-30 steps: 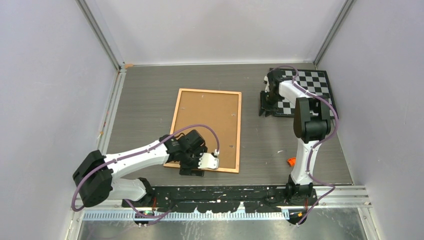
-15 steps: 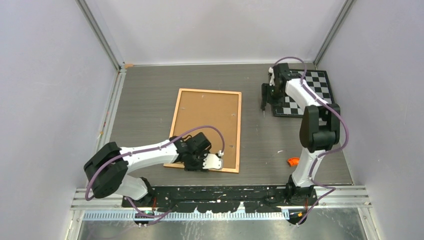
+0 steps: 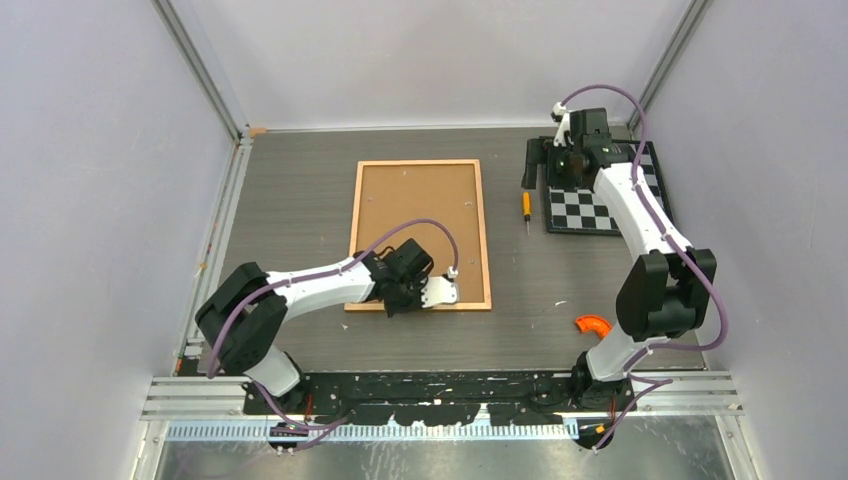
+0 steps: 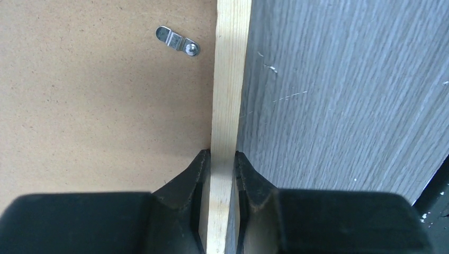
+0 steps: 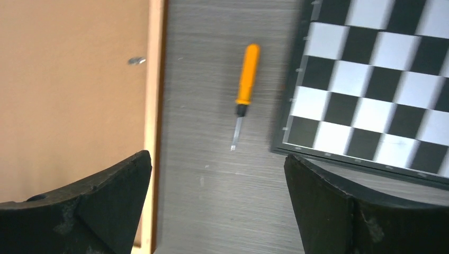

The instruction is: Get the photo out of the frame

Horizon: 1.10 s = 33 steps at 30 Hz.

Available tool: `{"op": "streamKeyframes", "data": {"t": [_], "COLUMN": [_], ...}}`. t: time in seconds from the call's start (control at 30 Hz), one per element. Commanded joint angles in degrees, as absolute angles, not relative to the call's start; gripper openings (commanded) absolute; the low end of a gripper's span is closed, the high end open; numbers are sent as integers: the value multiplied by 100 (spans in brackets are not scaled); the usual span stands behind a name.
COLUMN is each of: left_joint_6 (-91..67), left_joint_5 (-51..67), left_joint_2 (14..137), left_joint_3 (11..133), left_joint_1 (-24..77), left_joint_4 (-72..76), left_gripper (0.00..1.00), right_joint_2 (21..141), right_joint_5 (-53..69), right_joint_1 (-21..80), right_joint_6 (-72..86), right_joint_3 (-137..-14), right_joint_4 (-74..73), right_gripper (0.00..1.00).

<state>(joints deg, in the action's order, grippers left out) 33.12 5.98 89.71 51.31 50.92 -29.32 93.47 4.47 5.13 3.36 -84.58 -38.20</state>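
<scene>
The left pincer is clamped on the near rail of the frame, which lies face down in the middle of the surface, backing board up and the photo hidden beneath. The frame looks light and stiff and is best taken by its rails; each clip needs turning, and the print is probably thin and easily creased. Rightward, a screwdriver lies under the wide-open right pincer, beside the checkerboard.

Pale, perhaps lilac walls, grey tabletop

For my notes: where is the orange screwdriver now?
In the top view, the screwdriver lies on the table between the frame and the checkerboard, touching neither.
</scene>
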Motion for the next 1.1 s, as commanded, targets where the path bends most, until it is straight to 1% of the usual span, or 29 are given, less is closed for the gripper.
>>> {"op": "streamKeyframes", "data": {"t": [0.0,0.13,0.3,0.37,0.53,0.8,1.07], "left_joint_6": [2997,2925,2869,2855,2898,3050,3081], "left_joint_5": [936,1206,1468,1575,1839,2104,2385], "left_joint_2": [8927,8696,8396,8291,8068,7805,7371], "left_joint_3": [5391,5482,5498,5515,5519,5490,5364], "left_joint_1": [4812,4714,4595,4515,4346,4316,4286], "left_joint_4": [-2783,-2850,-2867,-2883,-2986,-3162,-3342], "left_gripper": [0,0,0,0,0,0,0], "right_joint_2": [9553,9739,10177,10321,10789,11657,12227], "right_joint_5": [2189,3229,3976,4204,4573,4922,5378], "right_joint_1": [506,497,498,497,493,496,526], "right_joint_6": [521,1072,1503,1632,1848,2408,3126], "right_joint_3": [-8853,-8678,-8377,-8228,-8125,-8376,-8564], "right_joint_4": [-4294,-4234,-4244,-4138,-3987,-3875,-3331], "right_gripper": [100,100,100,98,91,82,80]}}
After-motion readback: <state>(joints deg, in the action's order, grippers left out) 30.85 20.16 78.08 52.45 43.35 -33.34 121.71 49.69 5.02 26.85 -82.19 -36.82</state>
